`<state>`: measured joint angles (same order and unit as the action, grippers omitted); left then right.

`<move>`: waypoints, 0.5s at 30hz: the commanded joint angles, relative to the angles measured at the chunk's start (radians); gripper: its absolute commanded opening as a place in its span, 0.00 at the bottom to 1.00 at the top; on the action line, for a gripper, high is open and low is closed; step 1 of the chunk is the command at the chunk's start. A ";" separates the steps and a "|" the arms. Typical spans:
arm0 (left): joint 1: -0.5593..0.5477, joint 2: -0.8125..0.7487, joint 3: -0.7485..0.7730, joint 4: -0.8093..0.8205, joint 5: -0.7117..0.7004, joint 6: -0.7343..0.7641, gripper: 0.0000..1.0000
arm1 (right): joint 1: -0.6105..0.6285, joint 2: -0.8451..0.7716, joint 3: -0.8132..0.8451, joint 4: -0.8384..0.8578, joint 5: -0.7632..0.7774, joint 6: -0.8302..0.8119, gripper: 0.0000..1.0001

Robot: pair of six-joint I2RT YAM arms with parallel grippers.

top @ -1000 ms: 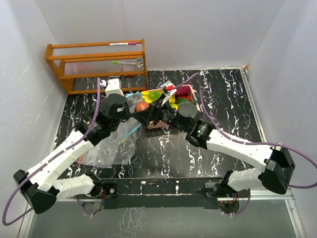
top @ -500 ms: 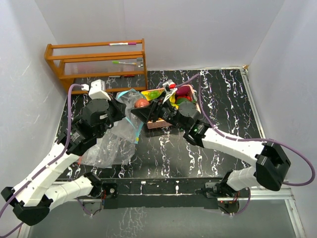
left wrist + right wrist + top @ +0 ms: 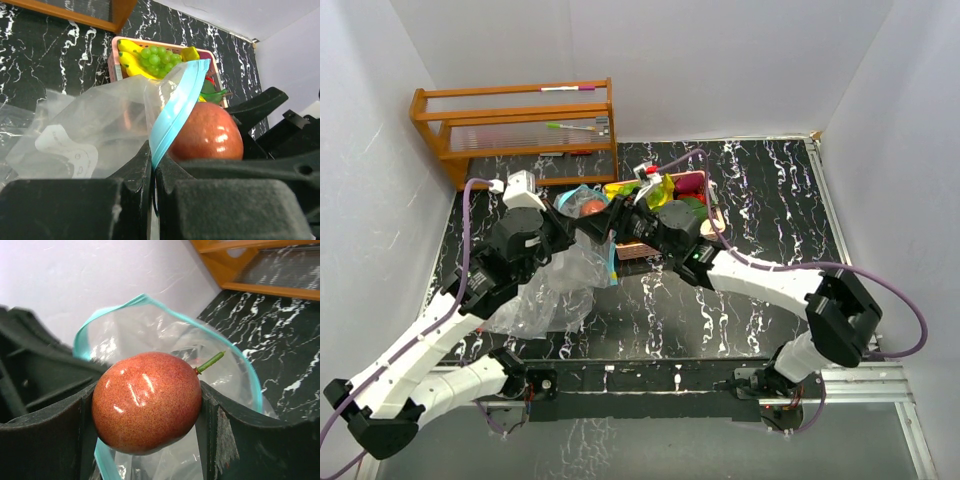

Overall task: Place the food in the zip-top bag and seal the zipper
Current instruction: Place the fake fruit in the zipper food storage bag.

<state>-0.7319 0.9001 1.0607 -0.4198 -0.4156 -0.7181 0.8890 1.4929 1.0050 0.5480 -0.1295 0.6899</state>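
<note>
One glossy red round toy fruit [image 3: 145, 395] held at one clear plastic zip-top bag's [image 3: 545, 295] mouth.
Overhead, the left gripper [image 3: 572, 213] and right gripper [image 3: 594, 209] meet tip to tip. Left wrist: jaws pinched tight on the bag's blue zipper strip [image 3: 175, 115], fruit just right, one pink rectangular plastic tray [image 3: 114, 62] beyond. Right wrist: fingers [image 3: 220, 440] clamp the fruit, bag rim behind.

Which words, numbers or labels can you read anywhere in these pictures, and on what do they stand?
None can be read.
The clear plastic zip-top bag carries a white printed patch, but no letters show on it.
The pens on the orange wooden rack are too small to read.
</note>
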 commanded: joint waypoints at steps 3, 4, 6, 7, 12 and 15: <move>-0.001 -0.056 -0.015 0.062 0.021 -0.006 0.00 | 0.015 0.099 0.169 -0.229 0.134 -0.044 0.20; -0.001 -0.058 -0.015 0.062 0.017 -0.003 0.00 | 0.017 0.118 0.188 -0.271 0.143 -0.051 0.20; -0.001 -0.064 -0.014 0.065 0.009 0.005 0.00 | 0.021 0.161 0.247 -0.389 0.160 -0.077 0.20; -0.001 -0.064 -0.013 0.063 0.003 0.005 0.00 | 0.025 0.187 0.285 -0.458 0.176 -0.092 0.21; -0.001 -0.068 -0.014 0.069 -0.012 0.018 0.00 | 0.046 0.292 0.407 -0.639 0.217 -0.141 0.21; -0.001 -0.060 -0.016 0.071 -0.029 0.033 0.00 | 0.082 0.323 0.474 -0.699 0.212 -0.206 0.21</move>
<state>-0.7288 0.8539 1.0382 -0.3954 -0.4259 -0.7086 0.9352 1.7924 1.3773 -0.0025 0.0540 0.5831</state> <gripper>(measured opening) 0.007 0.673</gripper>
